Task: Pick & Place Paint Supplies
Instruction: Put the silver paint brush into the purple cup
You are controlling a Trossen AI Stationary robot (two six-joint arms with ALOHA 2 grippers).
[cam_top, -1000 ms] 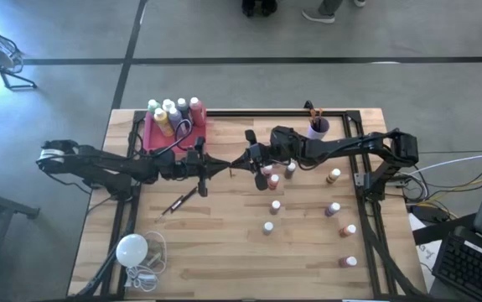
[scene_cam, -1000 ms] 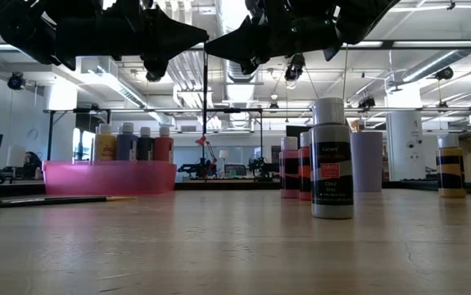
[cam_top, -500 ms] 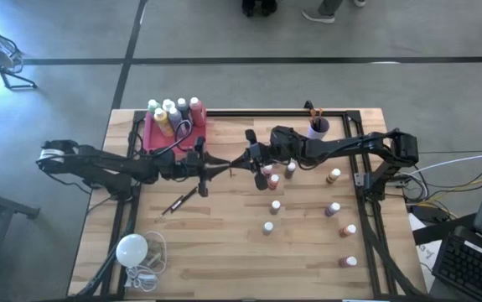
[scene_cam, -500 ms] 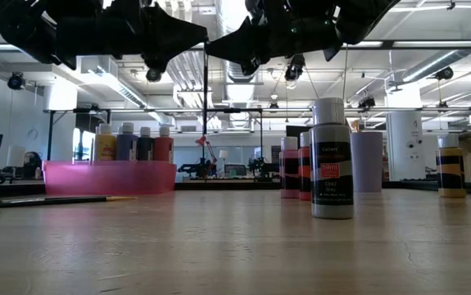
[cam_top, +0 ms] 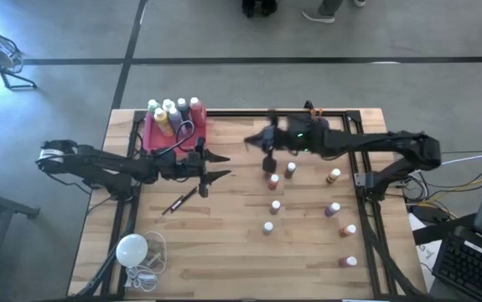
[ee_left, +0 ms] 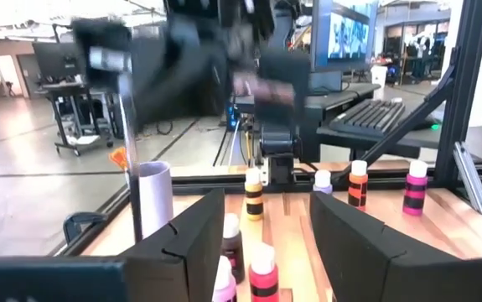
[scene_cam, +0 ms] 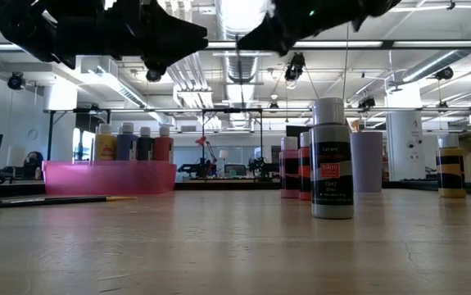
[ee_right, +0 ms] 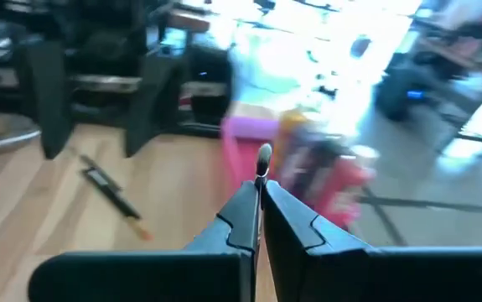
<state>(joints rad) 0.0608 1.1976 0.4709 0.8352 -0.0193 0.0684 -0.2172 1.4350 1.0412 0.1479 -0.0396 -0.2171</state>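
Note:
My right gripper [cam_top: 254, 139] hangs above the table's far middle, shut on a thin dark paintbrush [ee_right: 262, 168]. My left gripper [cam_top: 220, 166] stays level left of centre, open, with nothing between its fingers [ee_left: 192, 231]. A pink tray [cam_top: 192, 134] at the far left holds several white-capped paint bottles [cam_top: 173, 113] standing upright. Another paintbrush [cam_top: 182, 201] lies flat on the wood. Several small bottles [cam_top: 274, 205] stand on the table's right half. My right gripper pinches the paintbrush between its two fingertips. A short end with a rounded tip [ee_right: 263, 153] sticks out past the fingers. In the left wrist view a thin shaft [ee_left: 128, 134] hangs down below the blurred gripper. The brush is clear of the table.
A pale purple cup [cam_top: 318, 128] with brushes in it stands at the far right. A white round bulb [cam_top: 132, 249] with its cord lies at the near left. A black frame [cam_top: 366, 193] borders the table.
My left gripper has opened where it stood, letting go of the paintbrush. My right gripper, still shut on the brush, has risen and drawn away from the left gripper toward the far right, where the purple cup stands.

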